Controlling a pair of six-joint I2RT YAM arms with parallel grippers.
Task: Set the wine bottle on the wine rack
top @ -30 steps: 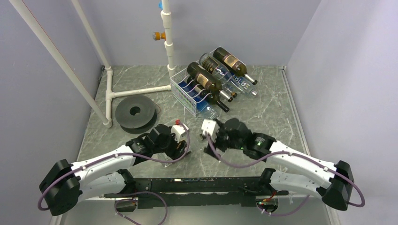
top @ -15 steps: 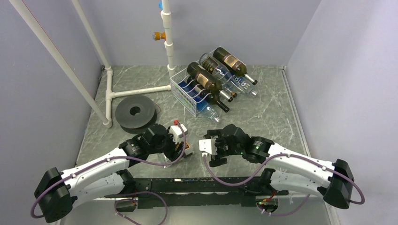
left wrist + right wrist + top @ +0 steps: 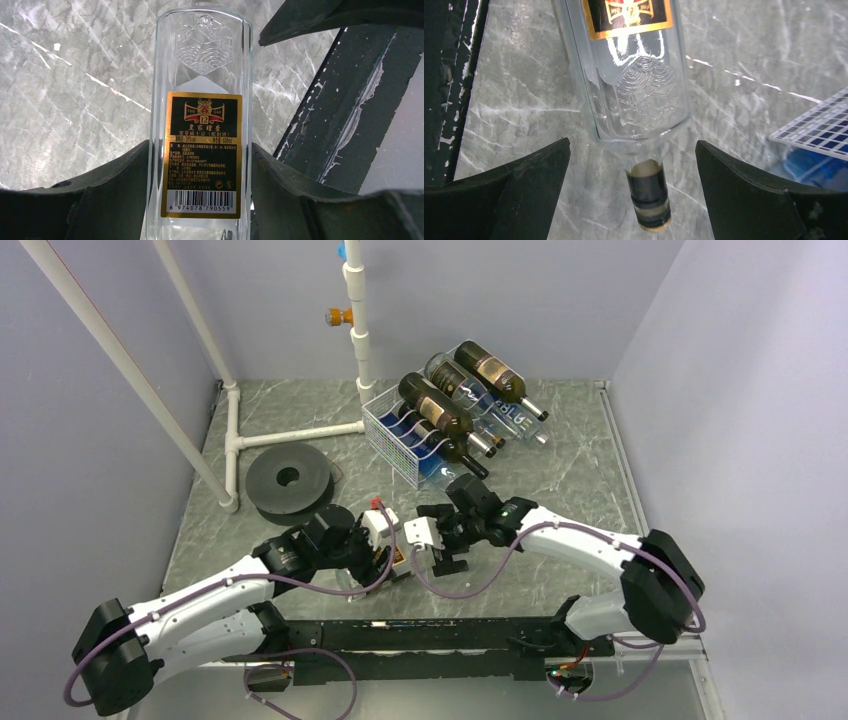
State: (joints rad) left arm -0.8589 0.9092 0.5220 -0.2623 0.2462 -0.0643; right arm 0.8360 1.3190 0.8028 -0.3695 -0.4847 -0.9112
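**Item: clear glass bottle (image 3: 202, 125), black-and-gold label, dark cap, pinched by the left gripper (image 3: 200, 150).**

Location: lower centre of the overhead frame, over the grey marbled table (image 3: 580, 490), well apart from the white wire wine rack (image 3: 395, 435) at upper centre (rack carries several dark and clear bottles (image 3: 437, 405)). Left fingers press both flanks of the labelled body. Right gripper (image 3: 633, 145) spread wide, fingers either side of the neck end, touching nothing. Whether the bottle rests on the table cannot be told.
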